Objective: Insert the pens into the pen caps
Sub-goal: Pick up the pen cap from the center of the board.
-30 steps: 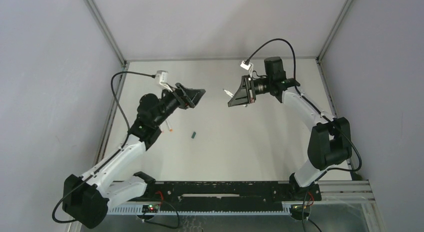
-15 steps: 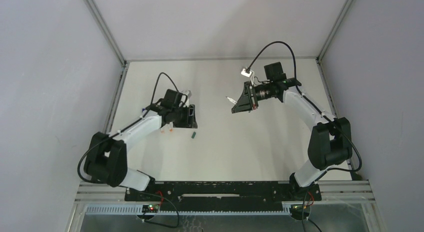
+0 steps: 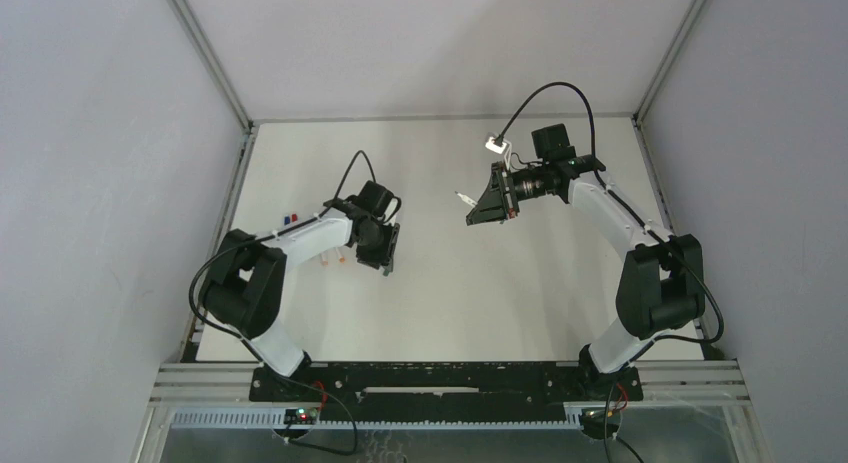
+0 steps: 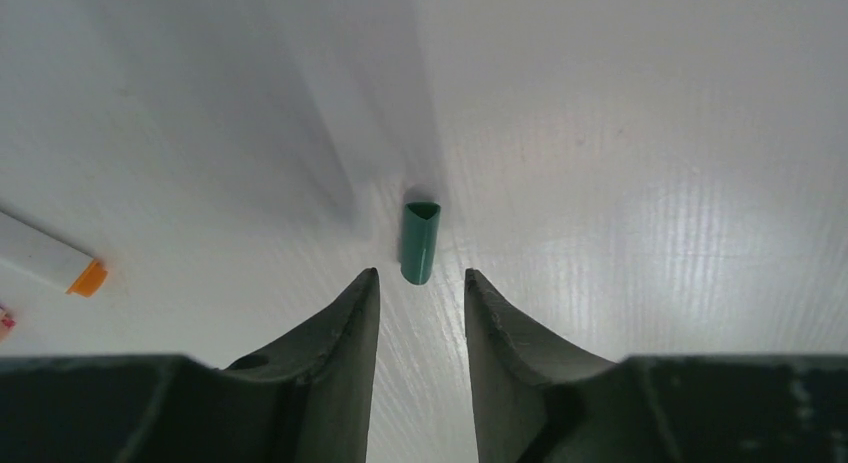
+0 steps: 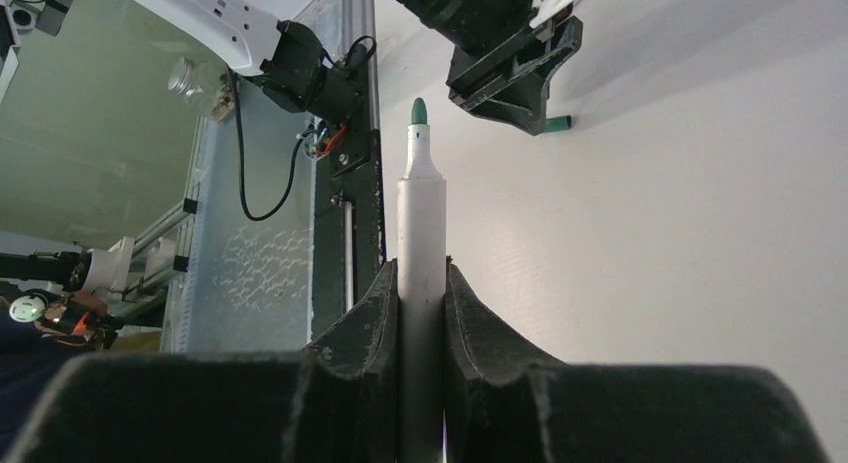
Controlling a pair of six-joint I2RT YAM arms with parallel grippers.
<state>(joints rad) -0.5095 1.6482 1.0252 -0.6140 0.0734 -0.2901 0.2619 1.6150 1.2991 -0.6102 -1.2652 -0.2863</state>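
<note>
Desk: white and matte, closed in by pale walls with metal posts at the far corners.
Left tool: released, lowered close to the desk, fingers parted with nothing between them; the tips sit just short of the green cap.
Right tool: clenched on the green-tipped pen, held up off the desk on the right side and facing the left arm.
Green-tipped pen: white barrel gripped between both fingers, its bare tip sticking out well past them.
Orange-ended pen: lying flat on the desk, well to the left of the left tool.
Green cap: lying on the desk, in line with the gap between the left tool's fingers, untouched.
</note>
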